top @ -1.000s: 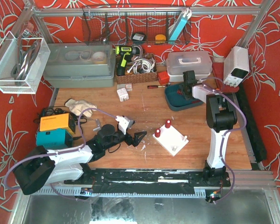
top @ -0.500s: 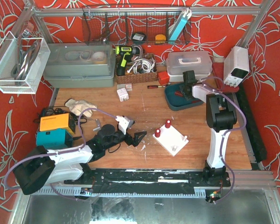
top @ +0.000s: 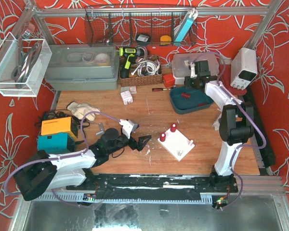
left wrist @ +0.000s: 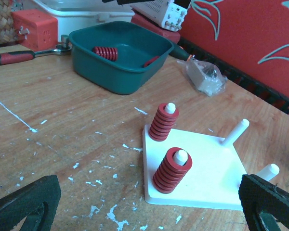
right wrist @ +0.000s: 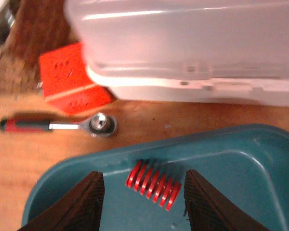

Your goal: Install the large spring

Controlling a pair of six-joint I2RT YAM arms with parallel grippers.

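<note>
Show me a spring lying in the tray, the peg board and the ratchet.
Spring (right wrist: 153, 187), right wrist view, middle of its coils.
Peg board (left wrist: 207, 168), left wrist view, bare white top.
Ratchet (right wrist: 102, 123), right wrist view, its round head.

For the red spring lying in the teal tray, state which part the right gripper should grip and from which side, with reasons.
Grip the spring at mid-length, pinching across its coils, coming straight down from above: it lies on its side on the tray floor, and the walls likely block a sideways approach.
</note>
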